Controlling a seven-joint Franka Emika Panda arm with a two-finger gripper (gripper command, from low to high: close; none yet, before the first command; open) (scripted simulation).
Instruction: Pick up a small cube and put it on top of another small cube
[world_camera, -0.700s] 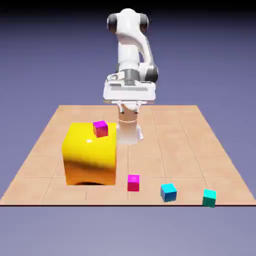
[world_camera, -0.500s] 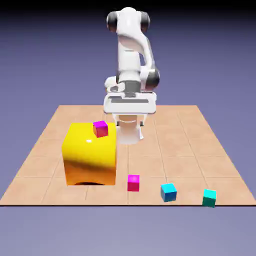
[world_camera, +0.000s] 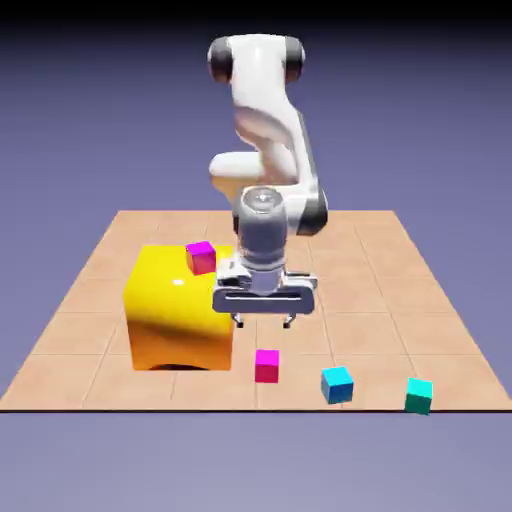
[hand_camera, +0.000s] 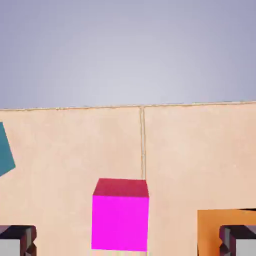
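Presently my gripper (world_camera: 265, 322) hangs above the table (world_camera: 360, 300) with its jaws spread to full width, holding nothing and touching nothing. The small magenta cube (world_camera: 266, 365) sits on the table directly below the fingers, apart from them; in the hand view it (hand_camera: 120, 215) lies between my two fingertips (hand_camera: 17, 240), well clear of each. The sky-blue cube (world_camera: 337, 384) rests near the magenta one, toward the exterior view's right. The big yellow block (world_camera: 180, 305) stands just beside my hand, at the exterior view's left.
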